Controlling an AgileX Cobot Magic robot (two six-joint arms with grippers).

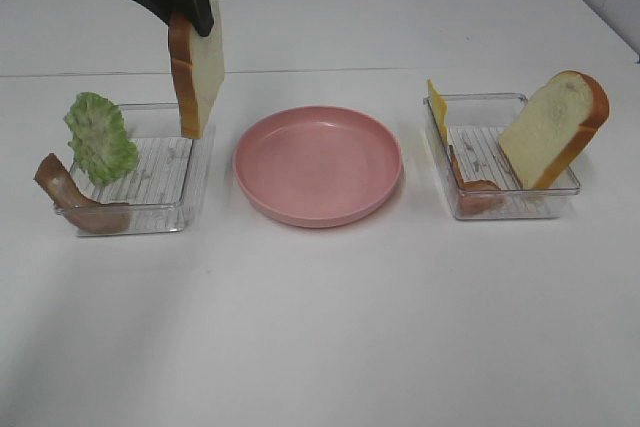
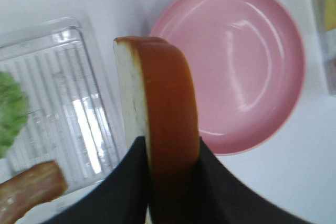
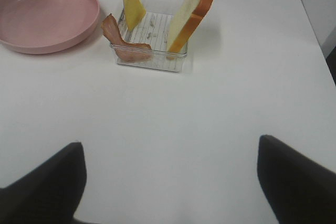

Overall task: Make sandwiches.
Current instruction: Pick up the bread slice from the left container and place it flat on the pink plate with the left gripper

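The step in hand looks like the first one of the build: carrying the bottom slice to the plate. The left hand (image 1: 195, 17) is clamped on a bread slice (image 1: 197, 77), its two dark fingers (image 2: 126, 187) pressed against the slice's faces with the orange-brown crust running between them, so the slice hangs upright on edge. It is held in the air over the far right part of the left tray (image 1: 196, 162), which sits toward the left edge of the worktop (image 1: 320, 327). How far the slice's lower end clears the tray's rim is hard to judge from the high view, though it appears to be free of it. A lettuce leaf (image 1: 100, 137) and a bacon strip (image 1: 75, 197) lean in that tray, untouched. The pink plate (image 1: 318, 165) in the middle of the worktop is bare, so nothing has been stacked yet. Toward the right edge, the right tray (image 1: 515, 209) holds a cheese slice (image 1: 437, 107), another bacon strip (image 1: 478, 192) and a second bread slice (image 1: 555, 127) leaning against its far side. The right hand (image 3: 170, 187) has its fingers wide apart and grips nothing, over open worktop nearer the front edge than its tray. The next move, as I judge it, calls for swinging the held slice sideways over the plate, turning the wrist so a white face points down, lowering until it lies flat near the plate's centre, and only then letting go, since a slice dropped on edge would likely topple or slide against the raised rim
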